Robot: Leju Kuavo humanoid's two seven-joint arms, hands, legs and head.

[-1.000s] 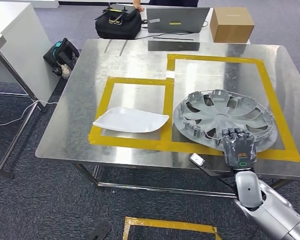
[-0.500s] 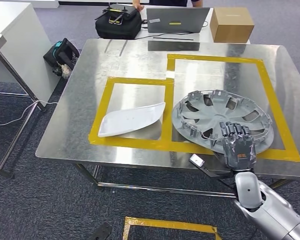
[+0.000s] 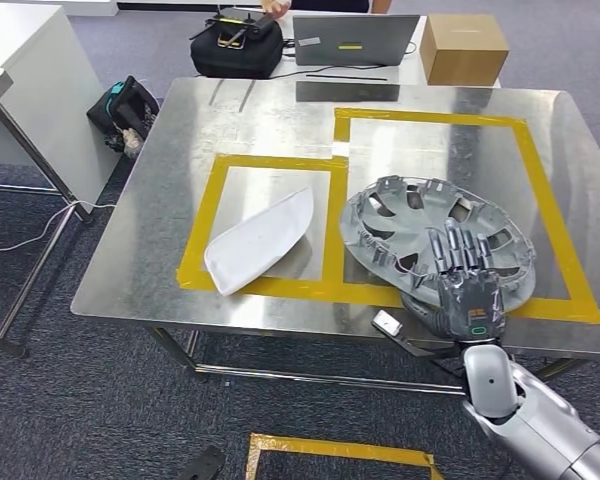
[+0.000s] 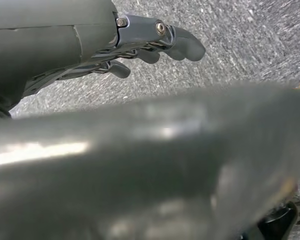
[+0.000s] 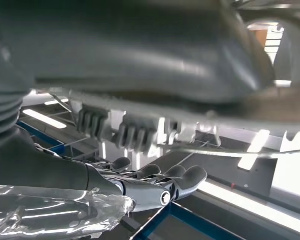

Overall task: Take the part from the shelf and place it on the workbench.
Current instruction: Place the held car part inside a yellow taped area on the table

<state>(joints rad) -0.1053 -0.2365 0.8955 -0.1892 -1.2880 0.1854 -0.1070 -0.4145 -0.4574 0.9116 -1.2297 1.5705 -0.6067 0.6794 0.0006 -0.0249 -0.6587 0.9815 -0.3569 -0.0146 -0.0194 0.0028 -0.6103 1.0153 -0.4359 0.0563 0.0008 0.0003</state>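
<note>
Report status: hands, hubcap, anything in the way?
Right hand grips hubcap at its near rim, tilted over the large taped square. Left hand holds nothing, fingers apart. White panel in the adjacent square, apart from it.

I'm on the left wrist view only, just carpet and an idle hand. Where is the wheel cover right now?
Observer: The wheel cover lies on the workbench, inside the larger yellow-taped square.
Operator: What is touching it?
Observer: The right hand holds its near rim, fingers laid over the top.
Operator: Anything beside it?
Observer: A white part sits in the smaller taped frame, its near end over the tape.
</note>
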